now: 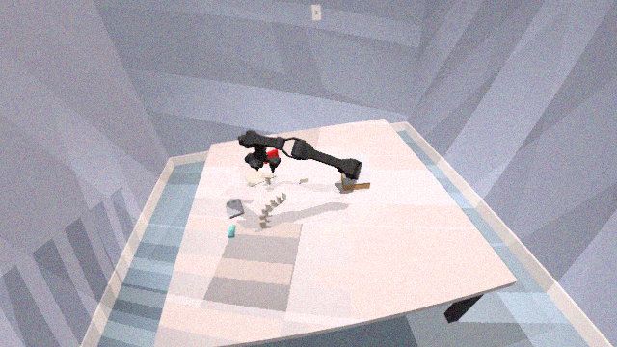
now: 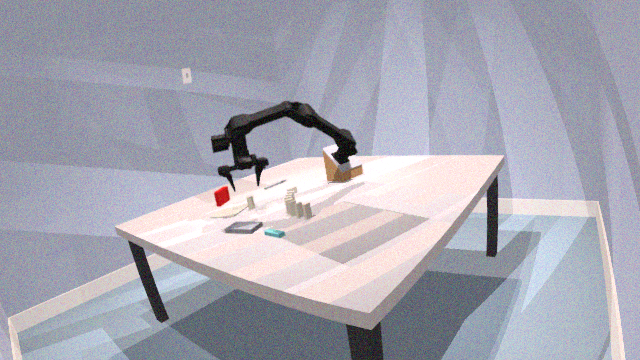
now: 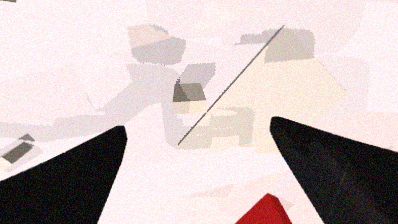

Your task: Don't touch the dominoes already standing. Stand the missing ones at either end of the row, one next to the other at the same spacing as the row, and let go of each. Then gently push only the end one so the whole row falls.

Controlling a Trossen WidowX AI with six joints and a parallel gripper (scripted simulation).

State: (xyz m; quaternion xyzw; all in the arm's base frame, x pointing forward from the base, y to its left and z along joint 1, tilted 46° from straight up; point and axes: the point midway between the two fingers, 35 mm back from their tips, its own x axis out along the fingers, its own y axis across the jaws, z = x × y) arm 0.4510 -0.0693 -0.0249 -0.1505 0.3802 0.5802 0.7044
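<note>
Curved row of small cream block dominoes (image 1: 272,207) (image 2: 291,202), upright. Pale wooden table (image 1: 386,251) (image 2: 400,185), black legs; grey-blue walls (image 1: 241,63) (image 2: 125,115). Black pincer (image 1: 265,171) (image 2: 246,188) (image 3: 199,127) spread, nothing pinched.

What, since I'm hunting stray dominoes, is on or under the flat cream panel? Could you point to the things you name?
Only shadow shows on the cream panel (image 1: 254,177) (image 2: 227,212) (image 3: 310,85); a domino (image 1: 268,181) (image 2: 251,203) (image 3: 190,105) stands beside its edge. Anything underneath is covered, so I can't tell.

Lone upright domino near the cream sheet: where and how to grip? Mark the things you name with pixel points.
I'd grip the lone domino (image 1: 268,180) (image 2: 250,202) (image 3: 190,92) by its two narrow side edges, upper half, with the open pincer (image 1: 265,170) (image 2: 246,188) (image 3: 199,127) coming straight down. It stands upright, so the top is accessible; edge contact should keep fingers out of the gap when placed beside the row.
</note>
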